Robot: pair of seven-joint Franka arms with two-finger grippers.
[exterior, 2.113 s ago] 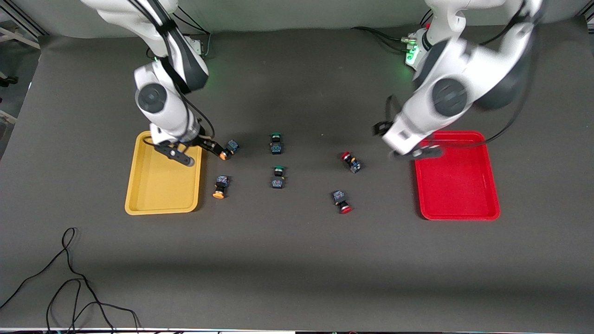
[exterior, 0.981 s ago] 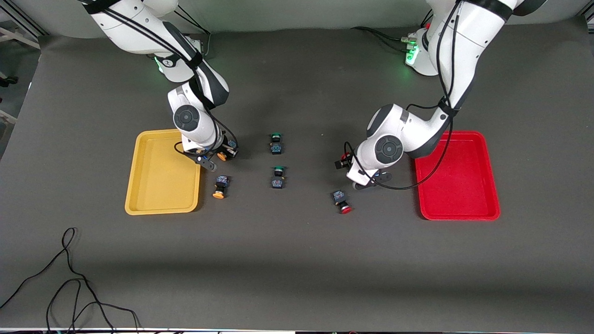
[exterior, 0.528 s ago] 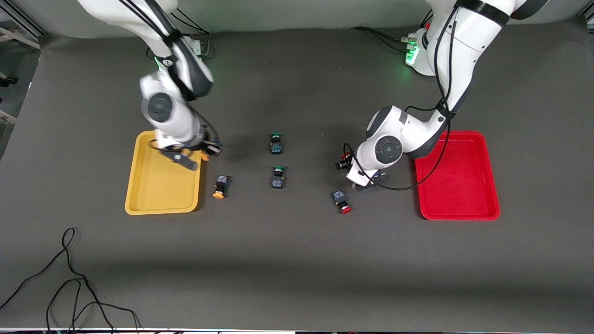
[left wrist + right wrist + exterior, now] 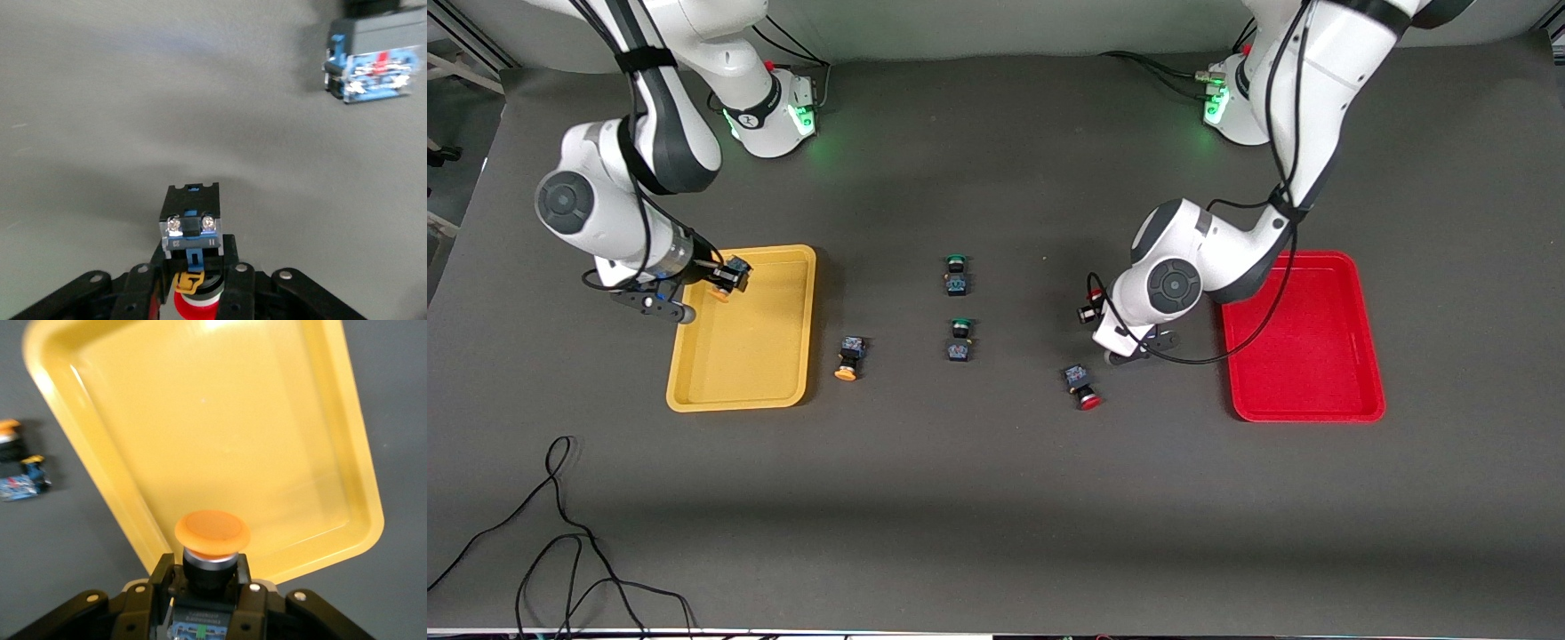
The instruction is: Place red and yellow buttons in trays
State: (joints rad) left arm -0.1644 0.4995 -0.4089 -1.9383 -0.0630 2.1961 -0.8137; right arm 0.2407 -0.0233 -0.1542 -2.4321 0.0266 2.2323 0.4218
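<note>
Front view: the right pincer [image 4: 720, 283] hangs over the yellow tray [image 4: 738, 391], pinching a yellow button [image 4: 729, 277]. The left pincer [image 4: 1103, 322] is low at the bench [image 4: 996, 498] behind a loose red button [image 4: 1082, 386]. A second yellow button [image 4: 848, 356] and two green buttons [image 4: 957, 274] lie between the trays.

Left wrist view: its fingers [image 4: 230, 273] pinch a red button [image 4: 191, 230].

Right wrist view: the orange cap [image 4: 212, 531] sits over the tray's rim.
</note>
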